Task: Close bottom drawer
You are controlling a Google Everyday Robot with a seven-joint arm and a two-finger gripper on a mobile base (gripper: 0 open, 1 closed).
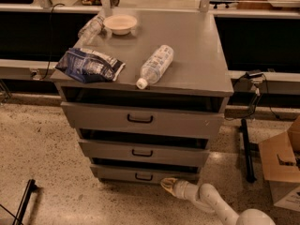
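The bottom drawer (117, 174) is the lowest grey drawer of the cabinet, with a low front panel and a small black handle (143, 176). It stands slightly pulled out, with a dark gap above its front. My gripper (168, 183) is low by the floor, at the drawer's front panel just right of the handle, on the end of my white arm (213, 204) that comes from the lower right. It looks to touch or nearly touch the panel.
The middle drawer (143, 152) and the tall top drawer (140, 119) are also slightly out. On the cabinet top lie two plastic bottles (154, 64), a blue chip bag (89, 65) and a bowl (120, 24). A cardboard box (281, 165) stands at the right.
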